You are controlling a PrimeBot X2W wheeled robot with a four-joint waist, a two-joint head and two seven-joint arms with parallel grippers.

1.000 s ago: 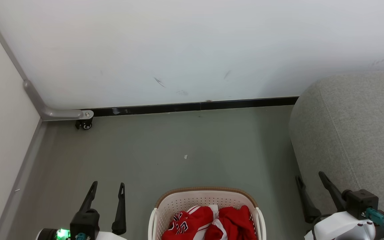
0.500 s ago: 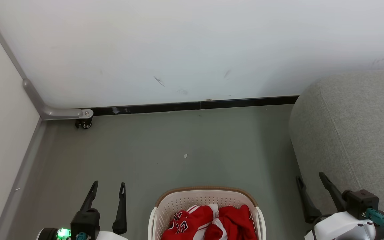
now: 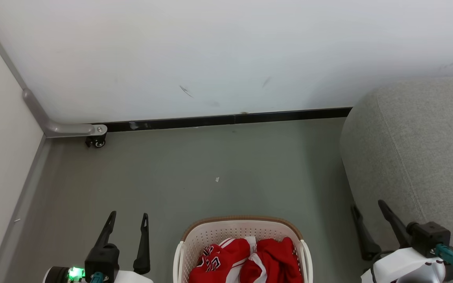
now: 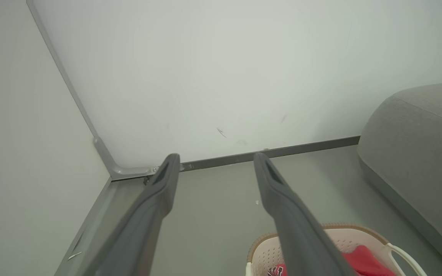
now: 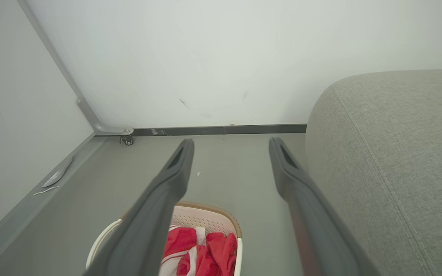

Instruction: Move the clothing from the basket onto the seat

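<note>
1. The wall (image 3: 226,51) is smooth, matt white and lightly scuffed. A black skirting strip (image 3: 289,114) runs along its foot.
2. The floor (image 3: 210,165) is flat and grey-green.
3. The seat (image 3: 419,149) stands at the right. It is grey woven upholstery with a rounded corner. The right wrist view resolves a stitched seam across its top.
4. The basket (image 3: 207,237) stands on the floor at bottom centre, near the seat but apart from it. It is cream perforated plastic with a brown rim band.
5. The clothing (image 3: 226,261) lies bunched inside the basket: soft red fabric, white panels, dark lettering on the left piece. The left wrist view shows a red corner beside one finger, while the right wrist view shows more of the heap.
6. The left gripper (image 3: 128,214) hangs low, left of the basket, with its fingers pointing toward the wall. Its jaws stand wide and hold nothing.
7. The right gripper (image 3: 366,204) hangs low, right of the basket, against the seat's near edge, with its fingers tilted leftward. Its jaws stand wide and hold nothing.
8. A grey metal bracket (image 3: 69,129) at the wall corner carries a small black caster (image 3: 98,143).
9. A white scrap (image 3: 217,179) lies on the floor between skirting strip and basket.
</note>
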